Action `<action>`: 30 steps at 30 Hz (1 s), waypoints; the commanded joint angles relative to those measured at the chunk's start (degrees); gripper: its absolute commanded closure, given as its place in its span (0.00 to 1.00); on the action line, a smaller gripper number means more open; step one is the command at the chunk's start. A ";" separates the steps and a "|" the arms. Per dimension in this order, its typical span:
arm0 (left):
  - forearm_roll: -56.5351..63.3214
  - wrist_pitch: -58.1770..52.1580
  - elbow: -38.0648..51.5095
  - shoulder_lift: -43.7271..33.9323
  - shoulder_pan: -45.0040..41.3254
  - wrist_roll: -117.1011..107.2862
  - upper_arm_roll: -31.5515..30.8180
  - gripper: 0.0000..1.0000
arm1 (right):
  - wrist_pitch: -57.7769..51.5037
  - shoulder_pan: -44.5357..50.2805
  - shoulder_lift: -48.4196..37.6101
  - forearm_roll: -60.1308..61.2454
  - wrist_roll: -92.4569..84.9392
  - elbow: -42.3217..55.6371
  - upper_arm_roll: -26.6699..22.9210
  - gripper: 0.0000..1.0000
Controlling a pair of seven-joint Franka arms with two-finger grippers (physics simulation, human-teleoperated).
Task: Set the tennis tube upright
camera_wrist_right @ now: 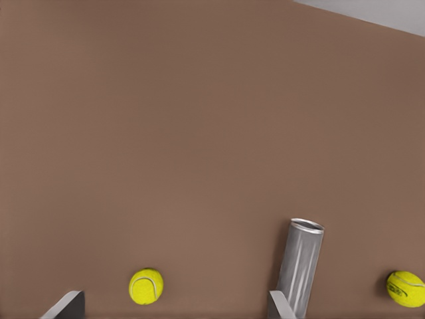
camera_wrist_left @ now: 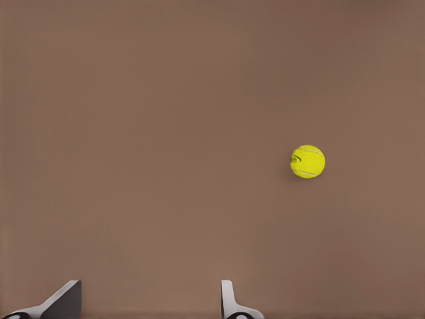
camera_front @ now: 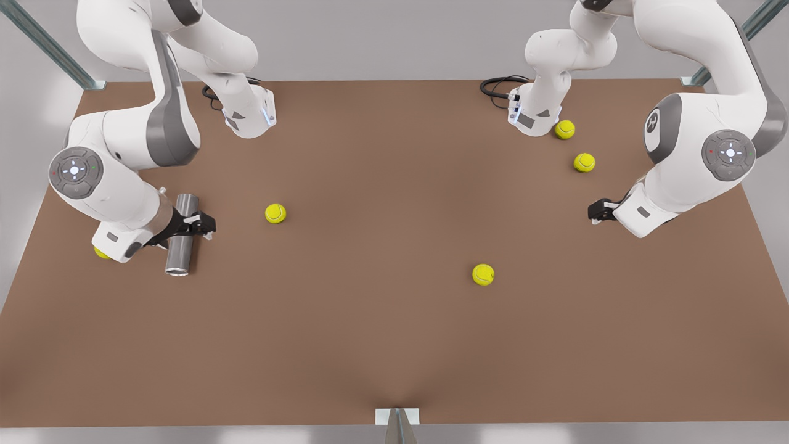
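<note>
At the near edge of the brown table (camera_front: pixel 394 345) a small metal bracket (camera_front: pixel 397 418) is seen. Just beyond it, toward the front view's right, one tennis ball (camera_front: pixel 483 274) lies alone on bare table.

On the front view's left the tennis tube (camera_front: pixel 179 253) is found lying on its side, not upright, with its open rim turned toward the near edge. The right gripper (camera_front: pixel 206 229) is held well above the tube's middle, fingertips past the tube on the side toward the table centre. In the right wrist view the right gripper (camera_wrist_right: pixel 172 306) is shown with fingers spread wide and nothing between them. The tube (camera_wrist_right: pixel 300 266) appears just beside one finger, but lies well below it. Two balls are also seen there — one (camera_wrist_right: pixel 146 286) beyond the gap, one (camera_wrist_right: pixel 405 288) past the tube. A ball (camera_front: pixel 102 251) is half hidden under that arm, and another (camera_front: pixel 275 213) lies near the tube toward the centre.

On the front view's right the left gripper (camera_front: pixel 593 213) is held above the table, well apart from the tube. Its fingers are parted and empty in the left wrist view (camera_wrist_left: pixel 149 302), with a ball (camera_wrist_left: pixel 307 161) ahead.

Farther back, two balls (camera_front: pixel 584 162) (camera_front: pixel 564 129) lie by an arm base, and black cables (camera_front: pixel 499 86) are coiled at the far edge.
</note>
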 commanded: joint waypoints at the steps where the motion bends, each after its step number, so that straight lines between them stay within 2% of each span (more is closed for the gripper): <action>1: 0.03 -0.09 0.00 0.00 0.00 0.00 0.00 0.00 | -0.09 -0.04 0.08 0.00 0.00 -0.01 -0.08 0.00; 6: 0.03 -0.09 0.00 0.00 0.00 0.00 -0.09 0.00 | -0.79 1.81 1.75 -0.44 0.09 -0.88 0.19 0.00; 8: 0.03 -0.09 0.00 0.00 0.00 0.00 -0.09 0.00 | -1.40 -0.39 2.90 -0.88 1.49 -2.90 0.10 0.00; 9: 0.03 -0.09 0.00 0.00 0.00 0.00 -0.09 0.00 | -3.86 -1.71 2.72 -1.14 10.10 -2.91 0.10 0.00; 12: 0.03 -0.09 0.00 0.08 0.00 0.09 -0.09 0.00 | -10.98 -4.52 2.54 -1.76 14.77 -2.55 0.10 0.00; 14: 0.03 -0.09 0.00 0.17 0.00 0.09 -0.09 0.00 | -10.90 -6.98 3.16 1.32 19.07 -3.61 -0.08 0.00; 17: 0.03 -0.09 0.00 0.17 0.00 0.09 -0.09 0.00 | 3.77 -10.93 3.16 0.62 18.37 -14.24 -0.08 0.00; 20: 0.03 0.00 0.00 0.44 0.00 0.09 -0.09 0.00 | 11.95 -14.27 3.60 -1.32 18.19 -17.84 0.01 0.00; 23: 0.03 -0.09 0.00 0.44 0.00 0.09 -0.09 0.00 | 21.79 -18.32 3.77 -1.85 10.38 -23.82 0.10 0.00; 30: 0.11 -0.09 0.00 1.75 -0.17 0.09 -0.09 0.00 | 29.97 -22.36 12.65 -5.88 6.24 -24.62 0.01 0.00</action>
